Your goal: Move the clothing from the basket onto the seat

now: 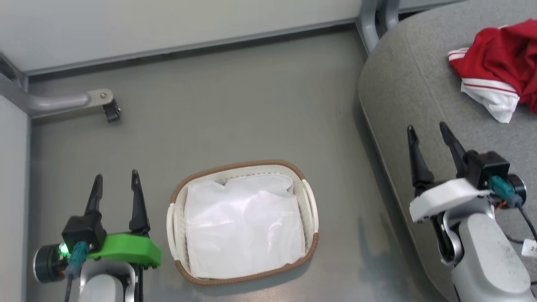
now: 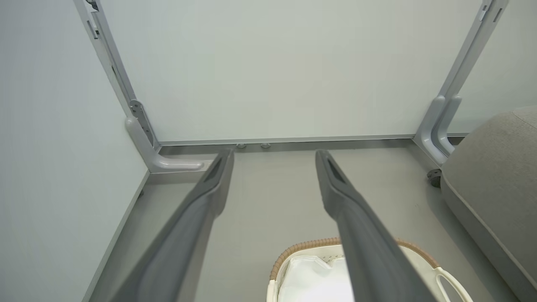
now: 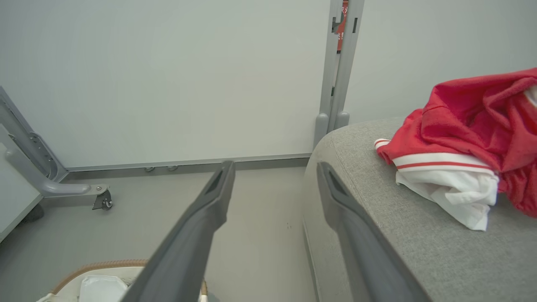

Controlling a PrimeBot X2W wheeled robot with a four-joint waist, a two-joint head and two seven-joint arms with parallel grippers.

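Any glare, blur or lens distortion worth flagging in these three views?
Head view: even soft light, white liner in the basket nearly overexposed. Left wrist view: wide-angle lens tilts the frame posts; left hand fingers look soft up close. Right wrist view: same distortion, clothing sharp.

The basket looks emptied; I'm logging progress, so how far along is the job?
Done: the red clothing lies on the grey seat, and the basket holds its white liner, no red. In hand: nothing; left gripper and right gripper are open. Left: nothing visible.
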